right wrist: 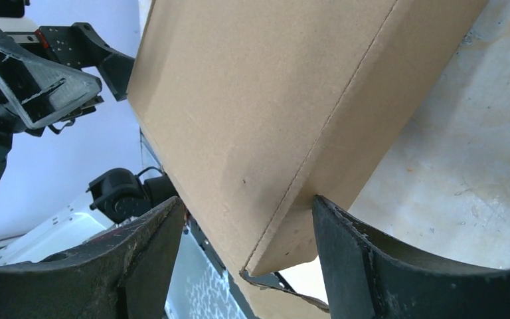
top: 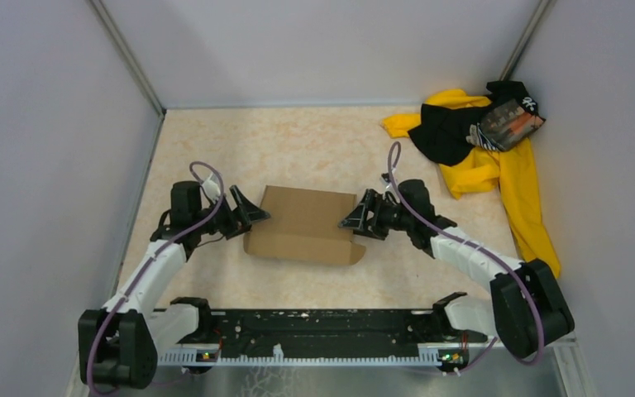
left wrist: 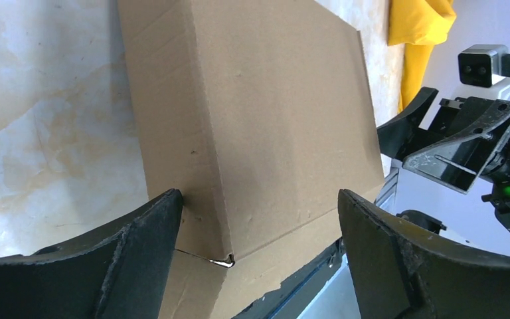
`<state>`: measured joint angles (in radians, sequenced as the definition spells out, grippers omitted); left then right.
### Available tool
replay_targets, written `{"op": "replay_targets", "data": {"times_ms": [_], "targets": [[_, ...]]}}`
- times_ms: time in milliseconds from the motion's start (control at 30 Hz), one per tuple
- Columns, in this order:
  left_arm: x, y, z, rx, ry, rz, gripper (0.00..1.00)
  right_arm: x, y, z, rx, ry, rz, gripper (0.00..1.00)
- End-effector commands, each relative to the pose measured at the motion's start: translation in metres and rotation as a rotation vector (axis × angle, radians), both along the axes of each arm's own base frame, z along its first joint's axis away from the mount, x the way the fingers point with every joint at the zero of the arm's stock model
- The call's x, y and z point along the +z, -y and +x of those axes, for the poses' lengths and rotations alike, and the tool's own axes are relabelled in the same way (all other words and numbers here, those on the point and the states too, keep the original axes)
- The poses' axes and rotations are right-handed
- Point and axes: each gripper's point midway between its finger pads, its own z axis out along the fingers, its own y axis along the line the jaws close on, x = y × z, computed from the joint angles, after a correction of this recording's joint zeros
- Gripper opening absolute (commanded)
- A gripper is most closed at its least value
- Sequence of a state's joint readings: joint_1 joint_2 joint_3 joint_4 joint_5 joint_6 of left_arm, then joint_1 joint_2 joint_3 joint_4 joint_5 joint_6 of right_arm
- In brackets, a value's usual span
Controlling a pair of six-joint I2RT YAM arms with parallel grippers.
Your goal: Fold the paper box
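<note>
The paper box (top: 306, 223) is plain brown cardboard, held up as a shallow folded box over the middle of the table, with a loose flap at its near right corner. My left gripper (top: 252, 211) is at its left edge and stands open. In the left wrist view the box (left wrist: 265, 113) fills the gap of the left gripper (left wrist: 259, 199); one finger (left wrist: 139, 246) touches its side wall and the other stands apart. My right gripper (top: 351, 222) is open at the box's right edge. In the right wrist view a box (right wrist: 252, 100) corner sits inside the right gripper (right wrist: 247, 203), with one finger (right wrist: 352, 252) against the side wall.
A yellow-and-black cloth pile (top: 479, 141) lies at the back right, by the wall. The black base rail (top: 314, 327) runs along the near edge. Grey walls close in the left, right and back sides of the table.
</note>
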<state>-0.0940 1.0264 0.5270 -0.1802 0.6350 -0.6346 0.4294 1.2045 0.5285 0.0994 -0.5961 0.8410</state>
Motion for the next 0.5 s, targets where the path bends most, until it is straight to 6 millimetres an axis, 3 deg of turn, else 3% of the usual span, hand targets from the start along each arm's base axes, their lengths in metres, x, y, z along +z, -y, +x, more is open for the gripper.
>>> {"op": "replay_targets", "data": {"times_ms": [0, 467], "targets": [[0.033, 0.012, -0.01, -0.079, 0.025, -0.067, 0.92, 0.05, -0.014, 0.001, 0.066, 0.099, 0.088, 0.7], [0.066, 0.019, -0.024, -0.116, 0.0, -0.123, 0.93, 0.093, -0.021, -0.008, 0.079, 0.005, 0.236, 0.71]]}}
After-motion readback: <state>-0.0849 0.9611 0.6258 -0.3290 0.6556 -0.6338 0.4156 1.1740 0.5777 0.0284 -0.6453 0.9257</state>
